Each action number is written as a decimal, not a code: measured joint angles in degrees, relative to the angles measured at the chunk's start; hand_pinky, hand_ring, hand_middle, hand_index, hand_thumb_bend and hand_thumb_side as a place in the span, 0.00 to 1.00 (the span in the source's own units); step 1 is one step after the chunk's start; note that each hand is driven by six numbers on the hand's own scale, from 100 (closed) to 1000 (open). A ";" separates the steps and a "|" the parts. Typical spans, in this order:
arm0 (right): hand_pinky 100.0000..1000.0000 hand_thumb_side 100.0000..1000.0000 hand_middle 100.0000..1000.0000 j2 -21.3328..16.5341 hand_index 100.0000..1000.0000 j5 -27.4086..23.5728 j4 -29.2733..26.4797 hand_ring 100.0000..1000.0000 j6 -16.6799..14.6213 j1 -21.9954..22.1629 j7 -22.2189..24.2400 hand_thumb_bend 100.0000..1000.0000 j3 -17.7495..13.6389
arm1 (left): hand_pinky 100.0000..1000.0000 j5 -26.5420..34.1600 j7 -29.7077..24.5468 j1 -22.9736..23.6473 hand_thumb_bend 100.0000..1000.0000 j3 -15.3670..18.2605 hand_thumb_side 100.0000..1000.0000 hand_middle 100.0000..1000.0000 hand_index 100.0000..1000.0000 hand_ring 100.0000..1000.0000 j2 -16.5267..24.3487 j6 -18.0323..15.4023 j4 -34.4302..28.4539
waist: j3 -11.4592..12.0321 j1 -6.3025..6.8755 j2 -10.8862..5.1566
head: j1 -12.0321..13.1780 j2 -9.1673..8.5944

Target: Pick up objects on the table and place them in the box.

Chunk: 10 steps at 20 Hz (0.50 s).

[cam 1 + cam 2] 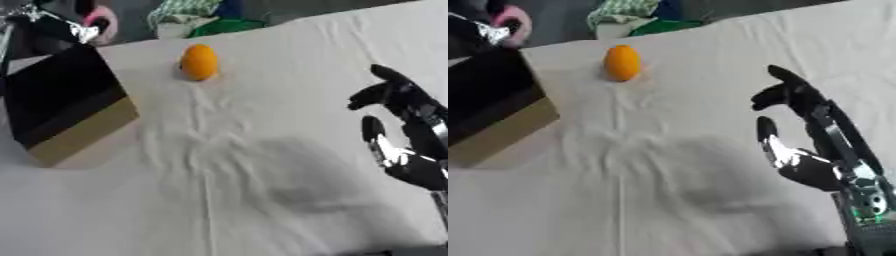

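Carrying the pink round thing to the box with my left hand is the step in hand, I judge — my right hand [815,145] hangs above the white cloth [262,165], fingers relaxed open, holding nothing. Orange fruit [199,62] lies well apart, near the box [66,107] — next I must lower the pink thing into the box.

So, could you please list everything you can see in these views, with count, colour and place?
Round orange fruit: one, orange, far centre of the table, resting alone on the cloth.
Open cardboard box: one, tan outside with a dark inside, left side of the table.
Wrinkled white tablecloth: one, white, covering the table.
Bundle of green and patterned fabric: some, green and white, beyond the far edge.
Robot's right hand: one, black with silver, right side above the cloth, fingers relaxed, holding nothing.
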 measured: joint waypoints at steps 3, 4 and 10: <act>0.81 0.41 0.63 0.00 1.00 0.04 0.00 0.64 0.00 0.00 0.00 0.00 -0.01 | 0.61 -8.41 0.87 0.44 0.18 0.75 0.15 0.29 0.47 0.40 0.07 -0.87 3.32 | -0.01 0.00 0.01 | -0.01 -0.30; 0.81 0.41 0.63 0.01 1.00 0.05 0.00 0.64 0.00 0.00 0.00 0.00 -0.01 | 0.61 -10.93 1.06 0.51 0.17 0.79 0.15 0.30 0.47 0.40 0.07 -1.06 4.64 | -0.04 -0.02 0.04 | -0.01 -0.32; 0.81 0.41 0.63 0.02 1.00 0.12 0.01 0.64 -0.01 -0.01 -0.01 0.00 -0.01 | 0.72 -20.07 2.12 1.07 0.41 0.79 0.19 0.65 0.78 0.64 0.06 -2.12 10.17 | -0.32 -0.23 0.16 | -0.07 -0.34</act>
